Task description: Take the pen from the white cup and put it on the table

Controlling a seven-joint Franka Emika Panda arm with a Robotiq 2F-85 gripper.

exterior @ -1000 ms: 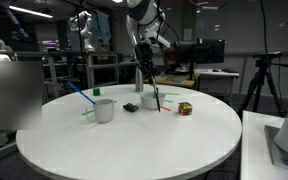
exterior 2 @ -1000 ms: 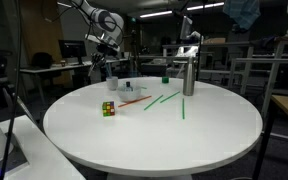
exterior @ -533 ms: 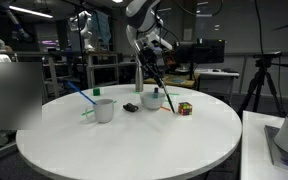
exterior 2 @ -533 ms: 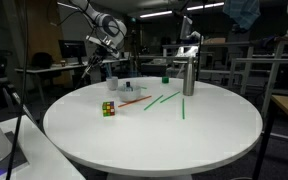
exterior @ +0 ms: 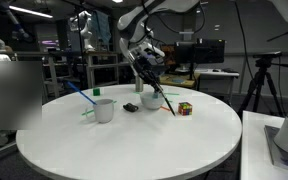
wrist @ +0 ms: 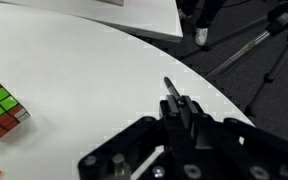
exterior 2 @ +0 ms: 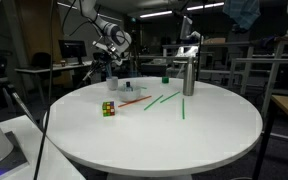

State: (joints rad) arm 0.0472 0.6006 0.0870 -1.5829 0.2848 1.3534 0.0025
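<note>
My gripper [exterior: 142, 58] is above the table, shut on the top of the thin black pen [exterior: 156, 85]. The pen slants down to the right past the small white bowl [exterior: 150, 100], and its lower end is in the air beside the bowl. The tip is not inside the bowl. In the wrist view the jaws [wrist: 179, 108] clamp the pen [wrist: 169, 90], whose tip sticks out over the white top [wrist: 74, 70]. The gripper also shows in an exterior view [exterior 2: 111, 60], in front of the bowl [exterior 2: 127, 89].
A Rubik's cube [exterior: 185, 108] lies just right of the bowl and shows in the wrist view [wrist: 2, 102]. A small black object [exterior: 130, 106] lies to the bowl's left. A cup [exterior: 104, 110] holds a light-blue stick. Green sticks [exterior 2: 164, 100] and a metal cylinder [exterior 2: 189, 75] are on the table.
My gripper has tilted and shifted slightly down. The pen has gone from near upright in front of the bowl to a steep slant, its lower end swinging right toward the cube.
</note>
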